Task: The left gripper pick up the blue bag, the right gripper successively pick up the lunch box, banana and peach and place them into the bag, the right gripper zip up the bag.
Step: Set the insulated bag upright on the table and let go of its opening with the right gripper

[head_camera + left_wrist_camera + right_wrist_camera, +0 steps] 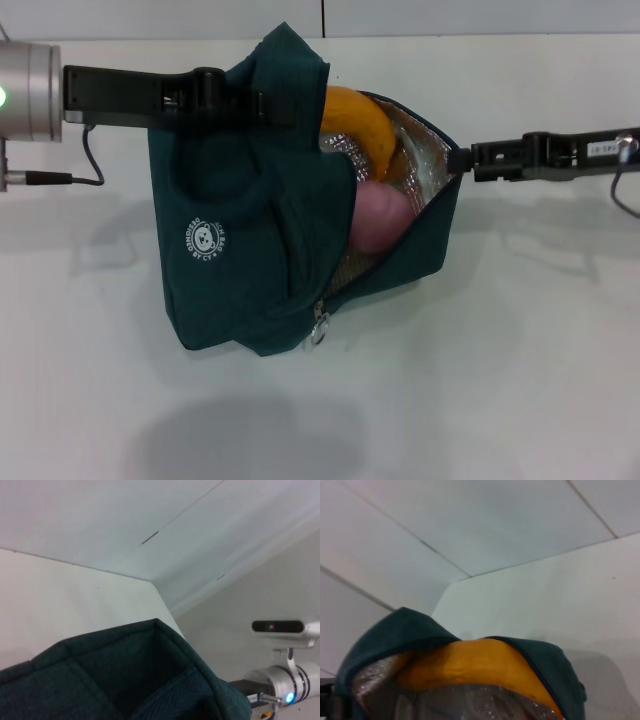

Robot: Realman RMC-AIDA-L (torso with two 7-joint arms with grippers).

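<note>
The blue bag [240, 250] hangs above the white table, its mouth open toward the right; it also fills the near part of the left wrist view [125, 680] and the right wrist view [395, 630]. My left gripper [250, 103] is shut on the bag's upper fabric. Inside, the banana [360, 125] [470, 665] lies against the foil lining [425, 165], with the peach [378, 220] below it. The lunch box is hidden. My right gripper [462, 158] is pinched on the bag's right rim. The ring zipper pull [318, 335] dangles at the bag's lower edge.
The white table [520, 380] spreads under the bag, which casts a shadow near the front. A wall seam runs along the table's back edge [500, 38]. The left wrist view shows the right arm [285, 680] beyond the bag.
</note>
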